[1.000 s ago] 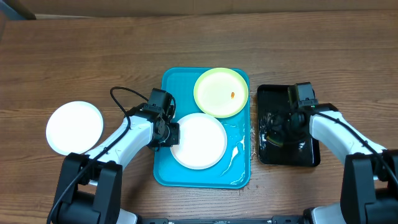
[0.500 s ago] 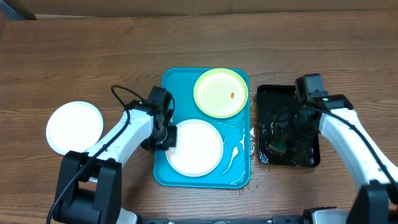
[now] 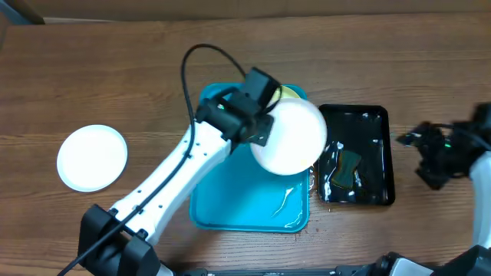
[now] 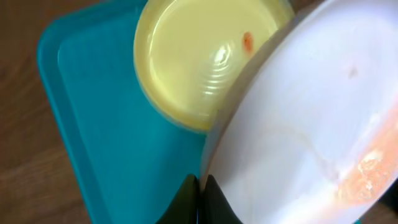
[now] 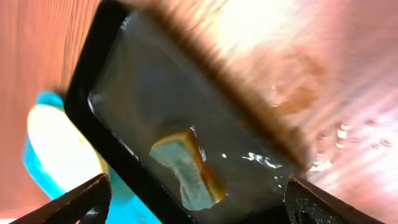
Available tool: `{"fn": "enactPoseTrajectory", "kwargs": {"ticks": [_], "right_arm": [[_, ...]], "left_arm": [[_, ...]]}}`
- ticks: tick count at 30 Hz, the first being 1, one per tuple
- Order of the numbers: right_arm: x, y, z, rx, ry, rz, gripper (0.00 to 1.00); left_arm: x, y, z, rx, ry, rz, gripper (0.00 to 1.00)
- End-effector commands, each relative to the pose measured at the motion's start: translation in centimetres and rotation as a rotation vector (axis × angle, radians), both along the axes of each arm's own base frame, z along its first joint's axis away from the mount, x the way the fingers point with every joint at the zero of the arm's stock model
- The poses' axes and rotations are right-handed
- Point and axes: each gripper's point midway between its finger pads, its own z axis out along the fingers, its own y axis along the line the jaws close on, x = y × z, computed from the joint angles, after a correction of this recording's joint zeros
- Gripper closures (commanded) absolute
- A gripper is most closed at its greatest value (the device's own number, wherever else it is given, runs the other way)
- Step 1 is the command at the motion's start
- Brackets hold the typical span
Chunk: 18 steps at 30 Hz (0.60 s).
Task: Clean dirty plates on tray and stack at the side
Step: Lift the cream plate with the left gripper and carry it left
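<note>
My left gripper point(image 3: 261, 132) is shut on the rim of a white plate point(image 3: 291, 138), which it holds tilted in the air above the right side of the turquoise tray point(image 3: 230, 195). In the left wrist view the shut gripper point(image 4: 199, 190) pinches the white plate point(image 4: 311, 124), which carries an orange smear point(image 4: 367, 174). The yellow-green plate point(image 4: 193, 56) with a red spot lies below on the tray point(image 4: 81, 106); overhead only a sliver of this plate point(image 3: 288, 92) shows. Another white plate point(image 3: 92, 157) lies on the table at the left. My right gripper point(image 3: 423, 149) stands open at the far right, holding nothing.
A black tray point(image 3: 382, 138), wet inside, sits right of the turquoise one and holds a sponge point(image 3: 347, 169). The right wrist view looks down on that sponge point(image 5: 186, 168) between the wide-apart fingers point(image 5: 81, 202). Water streaks point(image 3: 288, 199) lie on the turquoise tray.
The left arm has lifted the white plate off the tray, up and to the right over the yellow-green plate. The right gripper has opened and drawn back right, leaving the sponge in the black tray.
</note>
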Motion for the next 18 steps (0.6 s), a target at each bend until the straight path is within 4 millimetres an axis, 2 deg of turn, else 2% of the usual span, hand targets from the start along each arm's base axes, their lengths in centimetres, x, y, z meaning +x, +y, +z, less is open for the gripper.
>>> {"fn": "enactPoseTrajectory", "kwargs": {"ticks": [1, 5, 6, 8, 10, 12, 18], "right_arm": [[-1.1, -2.3, 1.6, 0.07, -0.046, -0.122, 0.1], [-2.3, -3.4, 1.3, 0.063, -0.022, -0.151, 0.1], [-2.5, -3.4, 1.2, 0.055, -0.016, -0.138, 0.1], [-2.7, -3.2, 1.2, 0.054, -0.011, -0.111, 0.1], [-2.8, -3.1, 1.2, 0.054, -0.01, -0.109, 0.1], [-2.7, -3.1, 1.2, 0.054, -0.011, -0.109, 0.1], [-2.6, -3.2, 1.2, 0.05, -0.016, -0.109, 0.1]], "left_arm": [[2.6, -3.9, 3.5, -0.037, -0.223, -0.038, 0.96], [4.4, -9.1, 5.6, -0.113, -0.418, -0.057, 0.96], [4.6, -10.2, 5.7, -0.1, -0.466, -0.061, 0.96], [4.7, -12.2, 5.2, 0.034, -0.588, -0.1, 0.96], [4.5, -12.7, 5.0, 0.148, -0.659, -0.116, 0.96], [3.7, -12.9, 5.7, 0.301, -0.753, -0.11, 0.96], [1.6, -14.6, 9.9, 0.48, -0.93, -0.147, 0.96]]}}
